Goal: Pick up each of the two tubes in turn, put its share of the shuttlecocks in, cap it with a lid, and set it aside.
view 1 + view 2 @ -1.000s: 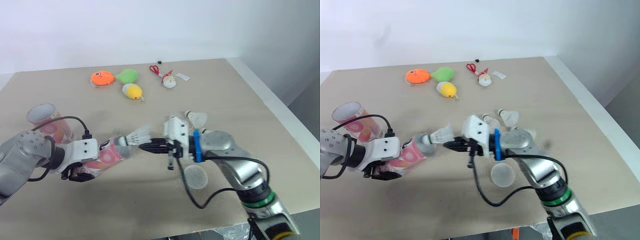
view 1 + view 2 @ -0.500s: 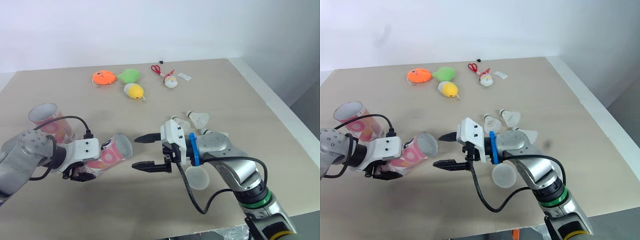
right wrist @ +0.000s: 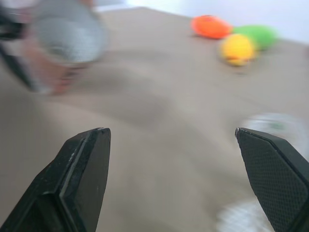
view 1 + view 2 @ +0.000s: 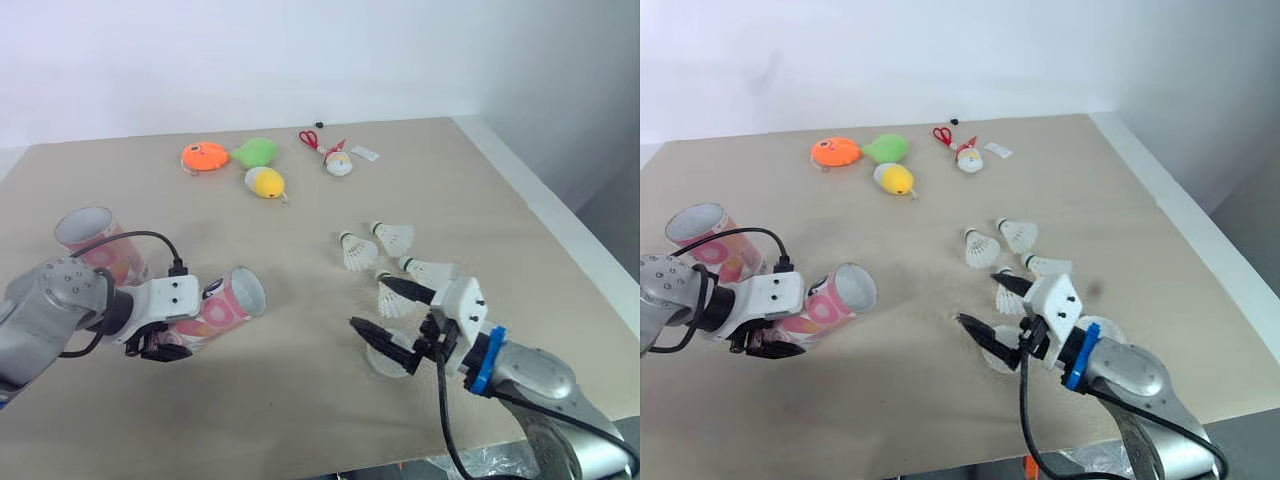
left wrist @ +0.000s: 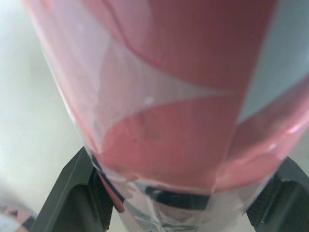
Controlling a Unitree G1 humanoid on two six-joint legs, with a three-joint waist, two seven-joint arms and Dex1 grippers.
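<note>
A pink patterned tube (image 4: 226, 305) lies tilted just above the table with its open mouth toward the right, and my left gripper (image 4: 160, 338) is shut on its lower half; its black fingers (image 5: 77, 193) flank the tube. A second pink tube (image 4: 97, 240) stands upright at the far left. My right gripper (image 4: 368, 301) hangs open and holds nothing, near the front right, over a translucent lid (image 4: 386, 361). Several white shuttlecocks (image 4: 356, 251) lie just beyond it. A second lid (image 4: 1103, 330) lies beside the right wrist.
Orange (image 4: 204, 157), green (image 4: 255, 152) and yellow (image 4: 265, 182) soft toys lie at the back of the table, with red scissors (image 4: 310, 139) and a small figure (image 4: 338, 164) to their right. The table's right edge (image 4: 545, 215) runs close to the right arm.
The right gripper was shut on a shuttlecock at the tube's mouth; it opened, and the shuttlecock is no longer in sight there. The right arm then drew back to the front right.
</note>
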